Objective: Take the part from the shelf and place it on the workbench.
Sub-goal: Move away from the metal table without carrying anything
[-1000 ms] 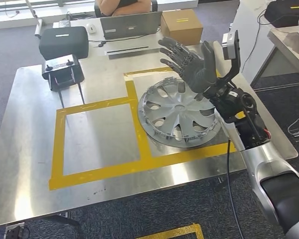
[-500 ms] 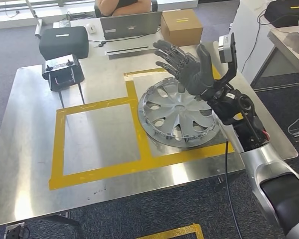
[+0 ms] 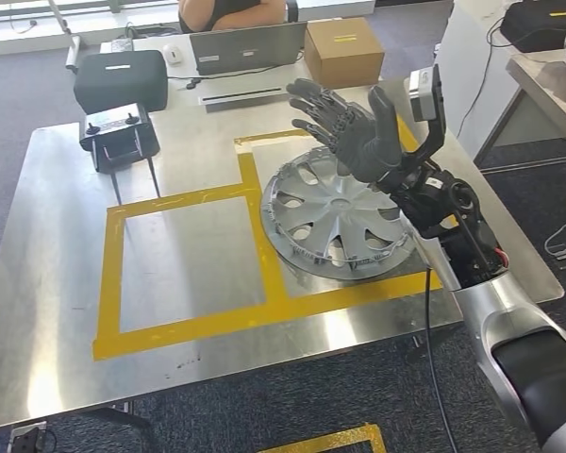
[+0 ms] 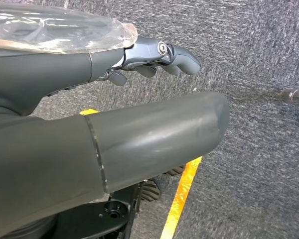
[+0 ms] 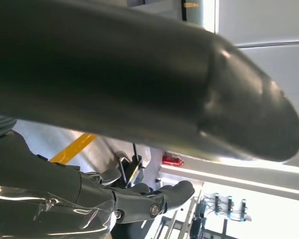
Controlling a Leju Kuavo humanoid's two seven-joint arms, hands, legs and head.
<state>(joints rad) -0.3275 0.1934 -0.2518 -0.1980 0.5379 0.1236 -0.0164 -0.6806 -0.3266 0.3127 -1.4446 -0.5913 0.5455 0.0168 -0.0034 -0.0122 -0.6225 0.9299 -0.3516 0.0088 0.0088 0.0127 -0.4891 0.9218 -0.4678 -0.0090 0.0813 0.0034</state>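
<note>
- Left hand (image 4: 155, 52): seen from the left wrist camera hanging over grey carpet and a strip of yellow floor tape (image 4: 180, 196); fingers loosely out, nothing in them; far from the work, so not the nearer hand.
- Workbench (image 3: 45, 311): bare steel marked with two yellow-taped squares side by side.
- Wheel cover (image 3: 323, 222): lies flat in the right-hand taped square, back side up; round, so no long axis to line up with.
- Right hand (image 3: 355, 127): raised above the cover's far edge, palm up-tilted, fingers spread wide, holding nothing; cover lies below and toward the robot from the palm.
- Hard to make out: far rim of the cover hidden behind the hand; shelf absent from frame.
</note>
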